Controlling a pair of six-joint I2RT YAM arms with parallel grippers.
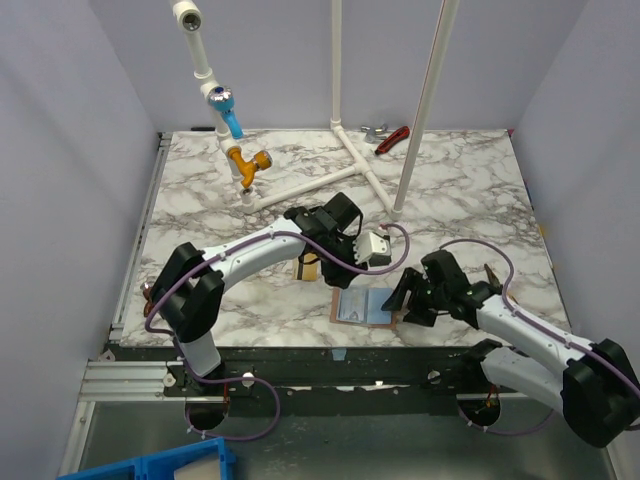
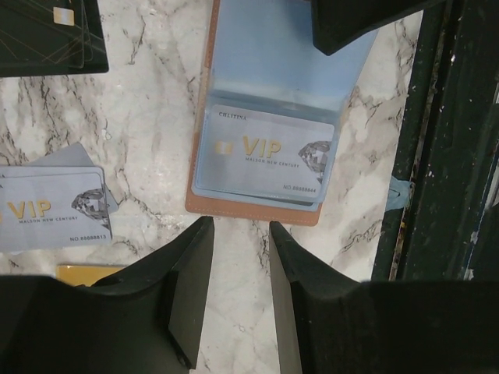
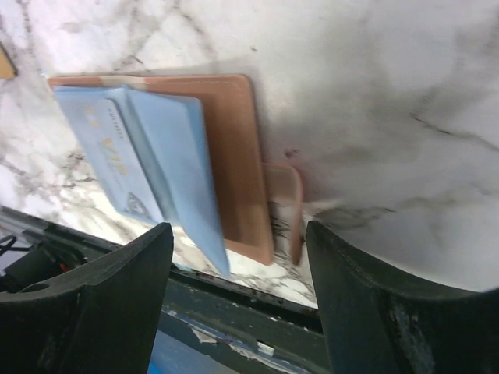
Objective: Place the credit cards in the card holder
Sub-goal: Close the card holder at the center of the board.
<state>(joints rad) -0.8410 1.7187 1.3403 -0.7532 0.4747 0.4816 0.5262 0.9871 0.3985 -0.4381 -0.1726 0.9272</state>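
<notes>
Left wrist view looks straight down on the card holder (image 2: 257, 214). It lies open on the table (image 1: 450, 200) by the near edge, blue sleeves (image 2: 273, 70) up, with one silvery VIP card (image 2: 265, 152) already tucked in a sleeve. The left claw (image 2: 240, 226) hangs just short of the holder's tan edge, its fingers parted over bare marble, grasping nothing.

Loose cards lie off the holder's side away from the table's near edge. The silvery-grey cards (image 2: 51, 210) have their long axis parallel to the pocketed one. A black card (image 2: 47, 31) lies farther off, and a gold card (image 2: 86, 273) sits close by the claw.

The right claw (image 3: 238, 234) is spread wide over the holder's other end, empty. I'd judge the left arm nearer the loose cards.
</notes>
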